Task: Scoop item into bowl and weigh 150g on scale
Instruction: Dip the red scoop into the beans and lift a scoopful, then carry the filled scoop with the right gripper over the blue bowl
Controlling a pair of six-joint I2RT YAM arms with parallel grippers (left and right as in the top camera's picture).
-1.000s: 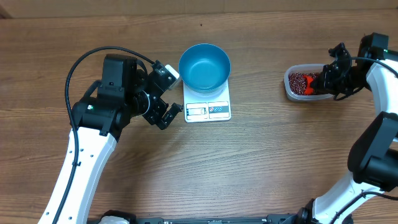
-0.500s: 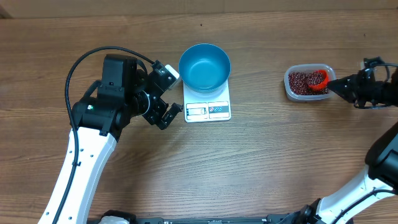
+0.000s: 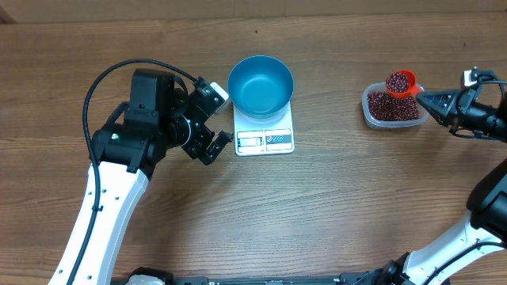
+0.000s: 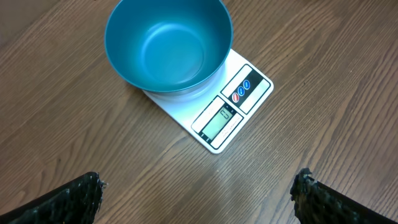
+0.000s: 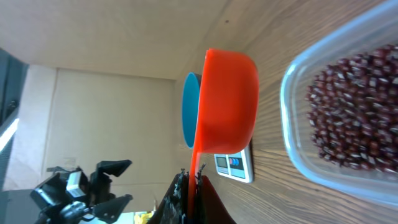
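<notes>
The blue bowl (image 3: 261, 84) (image 4: 168, 43) stands empty on the white scale (image 3: 265, 141) (image 4: 230, 112) at mid-table. The item, dark red beans (image 3: 390, 105) (image 5: 354, 106), fills a clear tub at the right. My right gripper (image 3: 444, 101) (image 5: 191, 180) is shut on the handle of an orange-red scoop (image 3: 400, 82) (image 5: 227, 99). The scoop is held level over the tub's far edge with beans heaped in it. My left gripper (image 3: 215, 119) (image 4: 199, 186) stands open just left of the scale, nothing between its fingers.
The clear plastic tub (image 3: 369, 111) (image 5: 292, 124) sits on the wooden table near the right edge, well apart from the scale. The left arm's black cable (image 3: 99, 79) loops over the table on the left.
My right gripper has drawn back to the right and lifted the scoop out of the beans; it now sits loaded above the tub's far rim. The left arm has not moved.
</notes>
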